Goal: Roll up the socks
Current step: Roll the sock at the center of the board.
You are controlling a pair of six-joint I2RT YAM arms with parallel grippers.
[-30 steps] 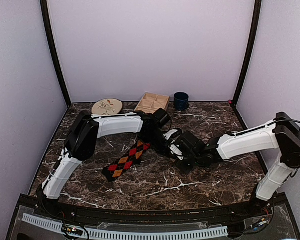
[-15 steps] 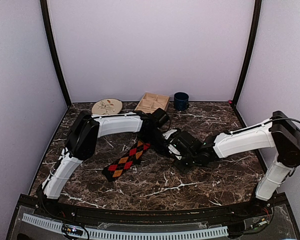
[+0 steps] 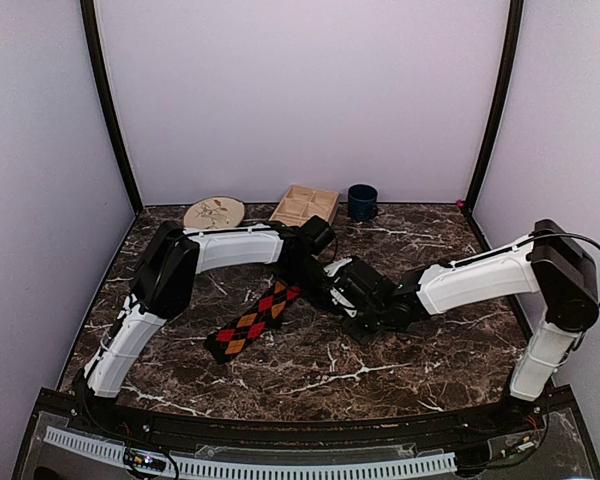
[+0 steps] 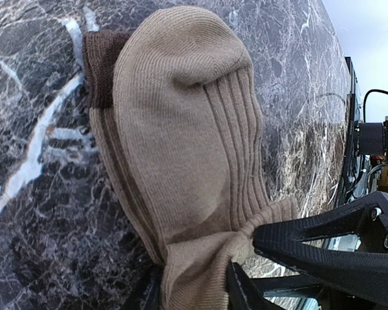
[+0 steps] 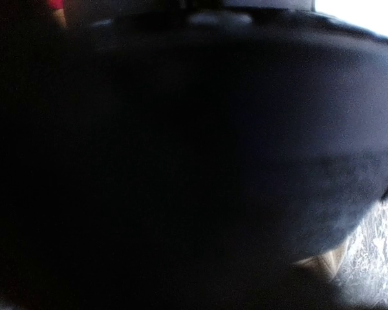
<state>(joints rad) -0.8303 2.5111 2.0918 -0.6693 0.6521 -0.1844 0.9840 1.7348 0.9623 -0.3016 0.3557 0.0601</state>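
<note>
The tan sock (image 4: 181,129) lies bunched on the marble table (image 4: 39,213), its dark brown end (image 4: 100,71) farthest from me. My left gripper (image 4: 195,292) is shut on the near end of this sock. A black finger (image 4: 323,244) of the right gripper touches the sock's fold from the right. From above, the left gripper (image 3: 317,268) and right gripper (image 3: 338,288) meet mid-table and hide the tan sock. The argyle sock (image 3: 252,318) lies flat and diagonal just left of them. Something dark blocks the right wrist view, apart from a tan sliver (image 5: 323,261).
At the back edge stand a round plate (image 3: 214,212), a wooden compartment tray (image 3: 305,205) and a dark blue mug (image 3: 362,201). Walls close in the table on three sides. The arm bases stand at the near edge.
The right arm has slid left, bringing its gripper up against the left gripper. The left gripper has stayed on the tan sock. The argyle sock has not moved.
</note>
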